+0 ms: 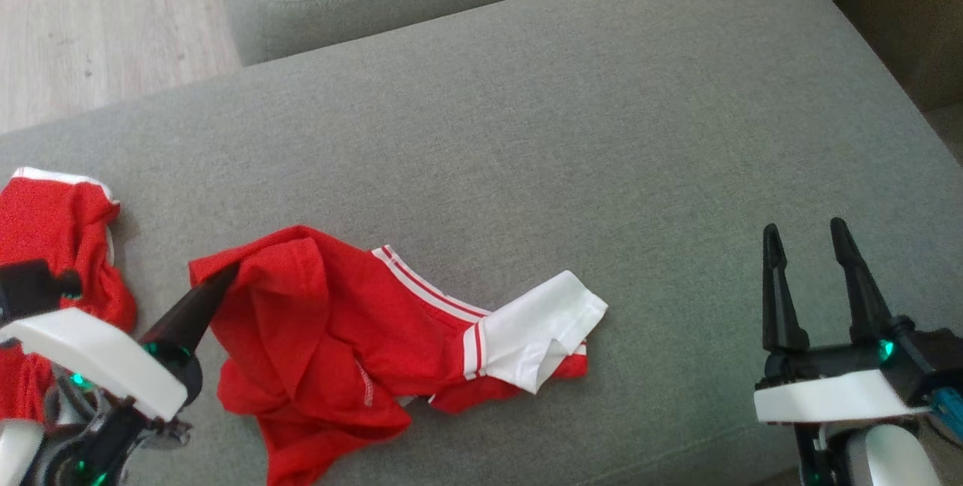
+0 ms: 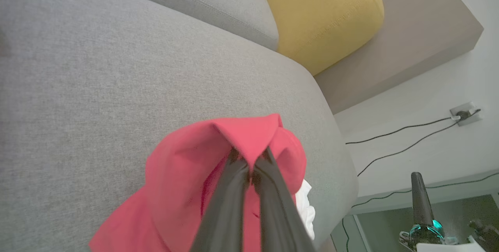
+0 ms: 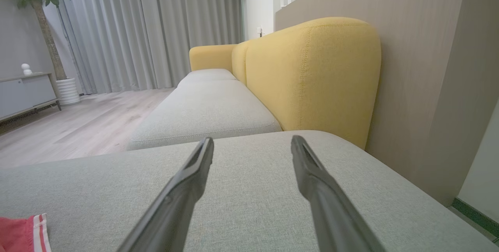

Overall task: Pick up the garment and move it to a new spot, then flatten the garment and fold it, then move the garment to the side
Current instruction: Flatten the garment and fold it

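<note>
Pinching one garment (image 1: 331, 335), second garment (image 1: 53, 238) nearby

Garment (image 1: 316, 335) red — white cuffs, striped; cushion (image 1: 572, 132) grey.

The left claw (image 1: 224, 277) sits low on the near left. Its two dark fingers are pressed tight together and lean up and to the right. Their tips pinch a fold of the red garment (image 1: 316, 328). Just behind them is the white left wrist (image 1: 98, 362). The right claw (image 1: 805, 229) is on the near right. Its two fingers (image 1: 779, 298) point to the far side and stand wide apart, holding nothing. The white right wrist (image 1: 831, 399) sits just behind them.
</note>
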Tool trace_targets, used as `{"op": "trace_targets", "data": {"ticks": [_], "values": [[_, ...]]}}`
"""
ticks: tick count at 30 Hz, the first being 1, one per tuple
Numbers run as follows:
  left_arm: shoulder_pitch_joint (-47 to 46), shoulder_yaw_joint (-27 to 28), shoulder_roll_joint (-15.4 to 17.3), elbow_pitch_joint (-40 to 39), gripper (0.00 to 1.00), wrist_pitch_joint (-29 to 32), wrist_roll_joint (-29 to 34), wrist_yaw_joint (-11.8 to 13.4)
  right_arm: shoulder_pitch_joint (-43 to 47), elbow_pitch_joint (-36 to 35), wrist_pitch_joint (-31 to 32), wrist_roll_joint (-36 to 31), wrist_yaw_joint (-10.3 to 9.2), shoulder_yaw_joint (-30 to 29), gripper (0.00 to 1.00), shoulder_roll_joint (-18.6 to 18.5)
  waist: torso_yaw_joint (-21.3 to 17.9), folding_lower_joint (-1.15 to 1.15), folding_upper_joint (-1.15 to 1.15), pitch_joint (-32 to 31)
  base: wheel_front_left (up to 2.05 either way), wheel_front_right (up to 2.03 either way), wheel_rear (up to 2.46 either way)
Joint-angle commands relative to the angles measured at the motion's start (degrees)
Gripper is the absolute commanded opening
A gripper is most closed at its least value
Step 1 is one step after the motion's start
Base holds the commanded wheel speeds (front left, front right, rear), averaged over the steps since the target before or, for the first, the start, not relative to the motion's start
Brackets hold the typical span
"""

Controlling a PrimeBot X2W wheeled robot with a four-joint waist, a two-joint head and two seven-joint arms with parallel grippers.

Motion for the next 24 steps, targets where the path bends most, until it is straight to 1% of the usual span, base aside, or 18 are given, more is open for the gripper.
{"op": "trace_targets", "data": {"ticks": [1, 2, 3, 4, 5, 8, 11, 14, 15, 16, 18, 19, 21, 24], "values": [[-2.8, 3.2, 0.8, -0.4, 0.27, -1.0, -0.4, -0.6, -2.9, -2.0, -0.6, -0.5, 0.44, 1.2, 1.00, -0.3, 0.2, -0.01, 0.00, 0.4, 0.00, 0.00, 0.00], [-2.8, 3.0, 0.4, 0.5, 0.35, -1.4, 0.0, -0.9, -3.0, -2.0, -0.6, -0.5, 0.44, 1.1, 1.00, -0.3, 0.2, -0.01, 0.00, 0.5, 0.00, 0.00, 0.00], [-2.9, 3.0, 0.1, 1.6, 0.48, -2.1, 0.5, -1.1, -3.0, -2.0, -0.6, -0.5, 0.44, 1.1, 1.00, -0.3, 0.3, -0.01, 0.00, 0.7, 0.00, 0.00, 0.00], [-3.1, 3.1, -0.4, 2.7, 0.96, -3.1, 1.0, -0.9, -3.1, -2.0, -0.6, -0.6, 0.44, 1.1, 1.00, -0.3, 0.4, -0.01, 0.00, 0.8, 0.00, 0.00, 0.00], [-3.3, 3.2, -0.8, 3.7, 1.00, -3.8, 1.6, -0.7, -3.2, -2.0, -0.6, -0.6, 0.44, 1.2, 1.00, -0.3, 0.5, -0.01, 0.00, 0.9, 0.00, 0.00, 0.00], [-3.4, 3.7, -1.4, 5.0, 1.00, -6.6, 3.7, -0.6, -3.4, -2.0, -0.6, -0.6, 0.44, 1.2, 1.00, -0.3, 0.6, -0.01, 0.00, 1.2, 0.00, 0.00, 0.00], [-1.9, 4.4, -0.5, 4.6, 1.00, -10.2, 7.8, 0.1, -3.7, -2.0, -0.6, -0.7, 0.44, 1.3, 1.00, -0.3, 0.5, -0.01, 0.00, 1.6, 0.00, 0.00, 0.00], [1.5, 4.1, 0.6, 2.4, 1.00, -13.7, 13.0, 1.7, -3.9, -2.2, -0.6, -0.6, 0.44, 1.3, 1.00, -0.3, 0.3, -0.01, 0.00, 2.2, 0.00, 0.00, 0.00], [1.5, 4.1, 0.6, 2.4, 1.00, -13.7, 13.0, 1.7, -3.9, -2.2, -0.6, -0.6, 0.44, 1.3, 1.00, -0.3, 0.3, -0.01, 0.00, 2.2, 0.00, 0.00, 0.00], [2.9, 3.4, 0.4, 1.2, 1.00, -14.4, 14.3, 2.3, -3.9, -2.3, -0.6, -0.6, 0.44, 1.3, 1.00, -0.3, 0.3, -0.01, 0.00, 2.4, 0.00, 0.00, 0.00], [5.5, 1.4, -0.8, -1.6, 1.00, -15.3, 15.9, 3.2, -4.0, -2.4, -0.6, -0.5, 0.44, 1.2, 1.00, -0.3, 0.2, -0.01, 0.00, 2.8, 0.00, 0.00, 0.00], [7.7, -1.4, -2.7, -4.3, 1.00, -15.6, 16.6, 3.8, -4.0, -2.5, -0.6, -0.5, 0.44, 1.0, 1.00, -0.3, 0.4, -0.01, 0.00, 3.3, 0.00, 0.00, 0.00], [9.0, -4.0, -4.4, -5.6, 1.00, -15.7, 17.5, 4.4, -4.0, -2.4, -0.6, -0.6, 0.44, 1.0, 1.00, -0.3, 0.7, -0.01, 0.00, 3.7, 0.00, 0.00, 0.00], [9.4, -6.4, -6.9, -5.7, 1.00, -16.2, 18.1, 4.8, -4.1, -2.4, -0.6, -0.8, 0.44, 1.1, 1.00, -0.3, 1.3, -0.01, 0.00, 4.0, 0.00, 0.00, 0.00]]}}
